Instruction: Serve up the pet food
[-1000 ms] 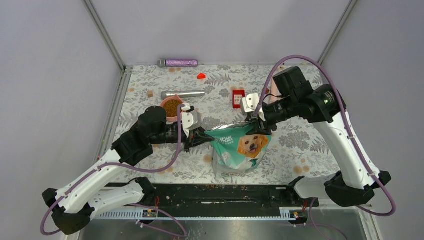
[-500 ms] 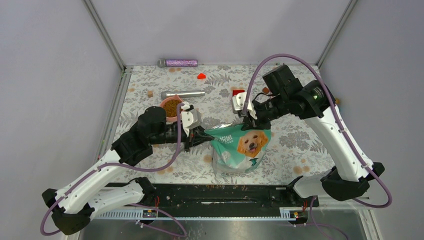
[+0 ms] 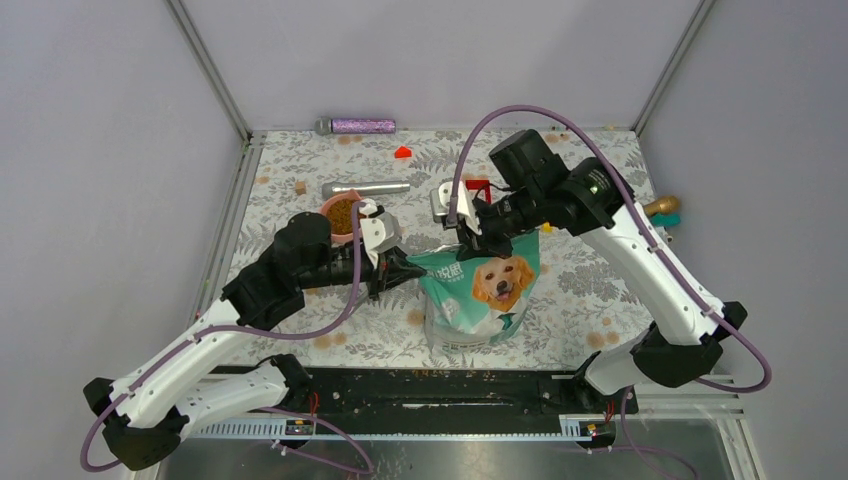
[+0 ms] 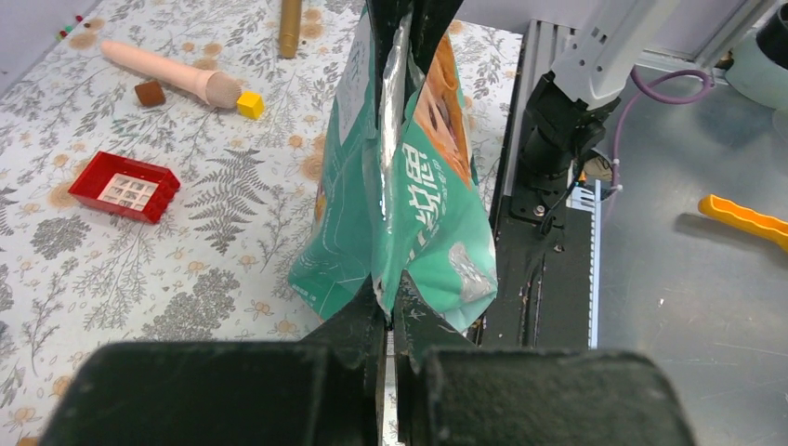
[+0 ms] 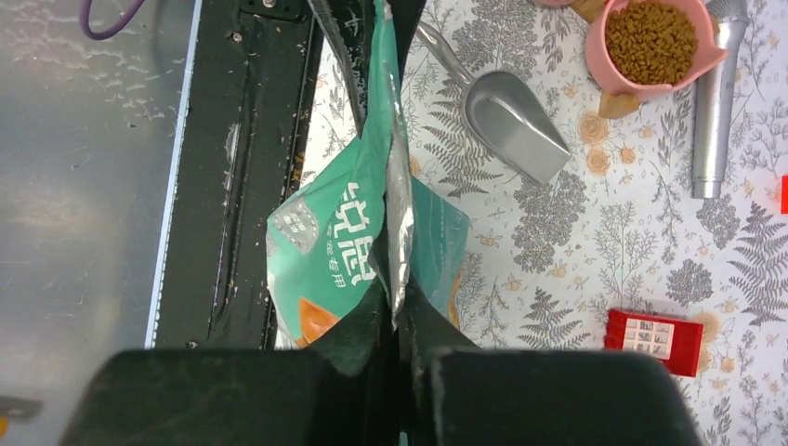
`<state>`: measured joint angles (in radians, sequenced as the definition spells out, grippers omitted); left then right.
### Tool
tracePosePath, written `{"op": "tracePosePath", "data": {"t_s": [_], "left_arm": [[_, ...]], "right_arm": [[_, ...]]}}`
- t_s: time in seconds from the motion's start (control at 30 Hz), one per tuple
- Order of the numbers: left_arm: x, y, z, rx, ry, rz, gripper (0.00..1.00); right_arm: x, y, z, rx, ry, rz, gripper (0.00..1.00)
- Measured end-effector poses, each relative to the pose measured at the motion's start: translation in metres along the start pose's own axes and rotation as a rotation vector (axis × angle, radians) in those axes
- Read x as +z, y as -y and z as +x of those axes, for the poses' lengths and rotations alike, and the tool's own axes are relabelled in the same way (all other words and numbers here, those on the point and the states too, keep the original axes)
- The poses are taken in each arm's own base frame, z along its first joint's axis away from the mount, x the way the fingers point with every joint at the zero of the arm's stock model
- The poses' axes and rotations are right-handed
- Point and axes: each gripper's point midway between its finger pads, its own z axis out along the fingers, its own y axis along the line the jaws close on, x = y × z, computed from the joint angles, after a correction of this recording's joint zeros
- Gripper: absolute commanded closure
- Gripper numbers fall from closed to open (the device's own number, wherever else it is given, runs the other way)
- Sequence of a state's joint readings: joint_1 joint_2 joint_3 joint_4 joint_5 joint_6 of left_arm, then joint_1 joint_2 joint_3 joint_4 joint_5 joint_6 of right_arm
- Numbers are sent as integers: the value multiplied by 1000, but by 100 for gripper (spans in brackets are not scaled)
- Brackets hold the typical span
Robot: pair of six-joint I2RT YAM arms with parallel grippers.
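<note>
The left hand (image 3: 400,268) is clenched on the silvery top seam of the teal dog-picture bag (image 3: 485,300). Its two fingers are pinched flat on the foil at the end of the seam nearer the left of the overhead frame. The right hand (image 3: 470,243) is clenched on the same seam further along, towards the upper middle of that frame. In each wrist view the other hand's dark fingers show at the far end of the seam, at the top of the picture. Between the two grips the bag stands upright on the counter (image 3: 600,290) at the centre of the overhead frame.

The pet food (image 5: 650,42) lies as a brown heap in a pink bowl (image 5: 613,79), at the upper right of the right wrist view. A silver scoop (image 5: 516,125) lies on the counter between bag and bowl. A silver cylinder (image 5: 717,102) lies just beside the bowl at the right edge, and a red block (image 5: 653,341) sits at the lower right.
</note>
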<state>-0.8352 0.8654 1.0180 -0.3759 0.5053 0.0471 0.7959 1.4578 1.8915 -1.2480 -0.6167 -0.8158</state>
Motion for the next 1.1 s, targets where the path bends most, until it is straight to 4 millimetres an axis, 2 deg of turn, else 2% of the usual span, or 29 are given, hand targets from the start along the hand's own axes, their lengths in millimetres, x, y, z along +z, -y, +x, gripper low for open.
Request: {"op": "tracePosePath", "data": {"t_s": [0.13,0.2,0.23,0.3,0.37,0.57,0.63,0.7,0.9,1.0,1.03,1.1], "left_arm": [[-1,-4,0,0,1,-23,100],[-1,-5,0,2,3,-30,100],[-1,-5,0,2,3,-32,100],[-2,-5,1,3,5,-35,100],[-2,-4,0,5,7,-33,100],[-1,-4,0,-10,8,-36,100],[-1,-4,0,-16,9,-37,100],[0,-3,0,-20,8,-34,100],[-1,-5,0,-48,6,-53,100],[0,-6,1,-74,7,-66,100],[0,-6,1,-83,7,-71,100],[0,-6,0,-100,10,-76,100]], "right_arm": [[0,5,-1,24,-21,4,98],[0,5,-1,41,-28,5,77],[0,4,-1,55,-29,6,71],[2,4,-5,69,-19,11,64],[6,4,-13,64,1,18,61],[23,-1,-37,60,43,29,64],[28,-1,-40,66,48,28,75],[35,1,-41,75,43,27,100],[39,4,-40,101,30,41,100],[39,4,-40,124,27,48,74],[39,4,-40,138,27,50,70],[40,4,-43,153,38,54,67]]}}
